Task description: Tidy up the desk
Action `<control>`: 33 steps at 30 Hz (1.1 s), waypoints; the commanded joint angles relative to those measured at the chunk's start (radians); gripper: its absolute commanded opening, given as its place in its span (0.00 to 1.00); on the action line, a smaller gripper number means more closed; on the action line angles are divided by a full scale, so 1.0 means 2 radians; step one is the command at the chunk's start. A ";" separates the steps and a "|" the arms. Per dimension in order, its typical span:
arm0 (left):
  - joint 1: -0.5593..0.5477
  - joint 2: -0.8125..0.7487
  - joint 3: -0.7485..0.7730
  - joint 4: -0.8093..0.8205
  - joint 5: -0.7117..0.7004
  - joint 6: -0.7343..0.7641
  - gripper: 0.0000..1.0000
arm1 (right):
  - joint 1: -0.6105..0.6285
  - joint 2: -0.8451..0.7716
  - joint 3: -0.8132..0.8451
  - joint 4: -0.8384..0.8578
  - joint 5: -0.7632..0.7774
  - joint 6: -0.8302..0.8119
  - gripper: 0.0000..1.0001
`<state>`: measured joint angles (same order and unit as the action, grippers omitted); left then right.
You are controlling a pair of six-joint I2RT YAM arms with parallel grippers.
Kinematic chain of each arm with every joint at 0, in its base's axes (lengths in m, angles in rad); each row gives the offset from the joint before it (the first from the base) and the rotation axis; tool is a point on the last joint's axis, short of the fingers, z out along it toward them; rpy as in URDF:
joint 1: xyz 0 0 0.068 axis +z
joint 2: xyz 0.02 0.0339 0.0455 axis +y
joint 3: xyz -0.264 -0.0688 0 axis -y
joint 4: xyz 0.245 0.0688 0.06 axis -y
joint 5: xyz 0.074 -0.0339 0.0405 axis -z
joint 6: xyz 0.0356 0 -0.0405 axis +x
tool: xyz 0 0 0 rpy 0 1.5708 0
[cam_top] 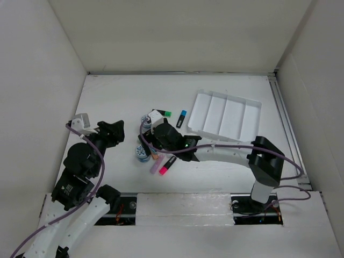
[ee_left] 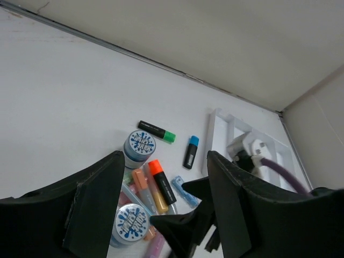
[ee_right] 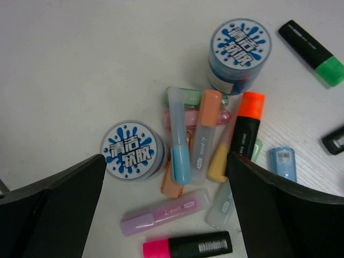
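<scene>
Tubs (ee_right: 240,45): two; black highlighters (ee_right: 247,134): four; left gripper (ee_left: 164,161) and right gripper (ee_right: 165,158) both spread.

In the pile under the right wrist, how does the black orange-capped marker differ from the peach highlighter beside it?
The black marker has an opaque dark barrel; the peach highlighter has a pale, translucent one. The black marker's cap is vivid orange; the peach highlighter's is soft peach. Both are capped and lie nearly parallel, caps pointing the same way.
</scene>
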<state>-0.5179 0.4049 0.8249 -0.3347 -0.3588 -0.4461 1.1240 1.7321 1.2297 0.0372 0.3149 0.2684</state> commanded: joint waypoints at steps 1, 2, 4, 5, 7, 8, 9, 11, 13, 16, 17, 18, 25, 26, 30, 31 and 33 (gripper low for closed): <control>-0.001 -0.011 -0.002 0.010 -0.019 -0.008 0.59 | 0.020 0.038 0.052 -0.017 0.000 -0.008 1.00; -0.001 -0.013 -0.001 0.010 -0.021 -0.009 0.60 | 0.025 0.047 0.057 -0.017 -0.002 -0.006 1.00; -0.001 -0.016 -0.002 0.009 -0.022 -0.011 0.61 | 0.029 0.064 0.076 -0.017 -0.009 -0.006 1.00; -0.001 -0.018 -0.001 0.009 -0.023 -0.011 0.62 | 0.029 0.081 0.082 -0.017 -0.012 -0.006 1.00; -0.001 -0.018 -0.001 0.009 -0.025 -0.013 0.62 | 0.035 0.097 0.102 -0.038 -0.019 -0.006 1.00; -0.001 -0.016 -0.001 0.009 -0.025 -0.013 0.62 | 0.040 0.114 0.108 -0.042 -0.018 -0.006 1.00; -0.001 -0.016 -0.001 0.009 -0.024 -0.013 0.62 | 0.045 0.122 0.114 -0.049 -0.013 -0.006 1.00; -0.001 -0.018 -0.002 0.010 -0.021 -0.012 0.62 | 0.045 0.136 0.130 -0.058 0.000 -0.006 1.00; -0.001 -0.019 -0.003 0.010 -0.019 -0.012 0.62 | 0.051 0.149 0.138 -0.065 0.024 -0.007 1.00; -0.001 -0.021 -0.002 0.010 -0.015 -0.012 0.62 | 0.055 0.158 0.138 -0.062 0.045 -0.005 1.00; -0.001 -0.021 -0.002 0.012 -0.015 -0.012 0.62 | 0.055 0.160 0.138 -0.062 0.049 -0.002 0.99; -0.001 -0.022 -0.002 0.011 -0.013 -0.012 0.62 | 0.055 0.164 0.139 -0.059 0.053 -0.002 0.98; -0.001 -0.026 -0.002 0.011 -0.013 -0.012 0.62 | 0.055 0.150 0.128 -0.025 0.058 0.009 0.52; -0.001 -0.026 -0.003 0.012 -0.012 -0.012 0.62 | 0.055 0.139 0.122 0.002 0.061 0.012 0.52; -0.001 -0.025 -0.003 0.012 -0.009 -0.012 0.62 | 0.055 0.058 0.087 0.048 0.081 0.006 0.52; -0.001 -0.027 -0.003 0.013 -0.009 -0.012 0.62 | 0.055 0.040 0.076 0.054 0.086 0.003 0.52; -0.001 -0.028 -0.003 0.013 -0.007 -0.011 0.62 | 0.046 -0.012 0.065 0.064 0.093 -0.003 0.53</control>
<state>-0.5179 0.3603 0.8249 -0.3378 -0.3843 -0.4652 1.2247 1.9141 1.3502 -0.0280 0.4332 0.2760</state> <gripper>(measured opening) 0.618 0.711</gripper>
